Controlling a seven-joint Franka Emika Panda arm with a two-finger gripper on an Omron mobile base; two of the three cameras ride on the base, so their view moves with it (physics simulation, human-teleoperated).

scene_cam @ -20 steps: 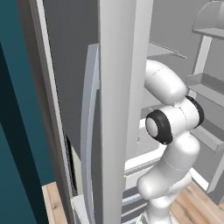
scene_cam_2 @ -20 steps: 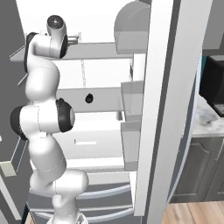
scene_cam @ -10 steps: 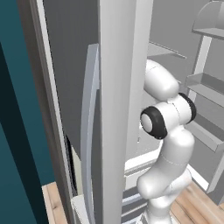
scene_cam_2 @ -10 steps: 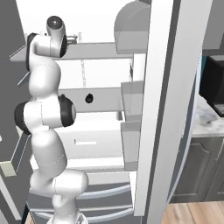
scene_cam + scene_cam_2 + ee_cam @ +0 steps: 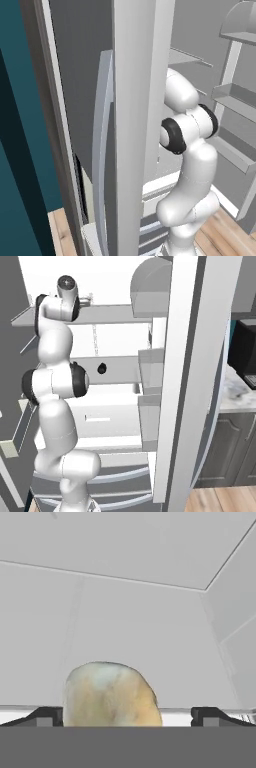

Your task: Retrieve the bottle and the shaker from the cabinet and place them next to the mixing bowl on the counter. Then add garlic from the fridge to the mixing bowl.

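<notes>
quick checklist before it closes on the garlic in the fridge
1. Gripper open: ok, fingertips stand wide apart.
2. Garlic between the fingertips: ok, though nearer the one on the view's left.
3. Fingertips touching the garlic: cannot tell.
4. Fridge door open: ok.
5. Arm reaching the upper fridge shelf: ok.
6. Mixing bowl ready on the counter: cannot tell.
</notes>
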